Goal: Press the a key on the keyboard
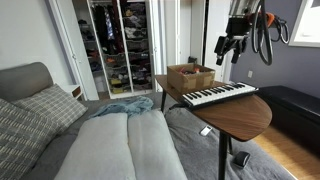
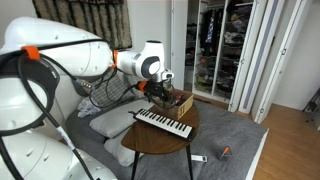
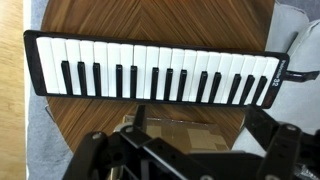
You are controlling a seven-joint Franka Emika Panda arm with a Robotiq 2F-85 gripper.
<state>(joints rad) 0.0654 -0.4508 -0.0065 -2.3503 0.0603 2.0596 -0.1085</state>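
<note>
The long black keyboard [image 3: 150, 65] with white and black keys lies across the top of the wrist view, on a round wooden table [image 3: 90, 125]. It shows in both exterior views [image 1: 220, 95] [image 2: 163, 123], across the middle of the table. My gripper [image 1: 232, 48] hangs well above the table, beside the brown open-topped box [image 1: 190, 75] and behind the keyboard. In the wrist view its two dark fingers stand apart and empty [image 3: 200, 125], with the box [image 3: 165, 135] seen between them. It touches nothing.
The box [image 2: 180, 102] stands right behind the keyboard on the table [image 1: 235, 118]. A bed with grey covers [image 1: 110, 145] lies beside the table. An open closet [image 1: 120, 45] is at the back. A dark bench [image 1: 295, 105] stands by the wall. A small red thing [image 2: 225, 151] lies on the floor.
</note>
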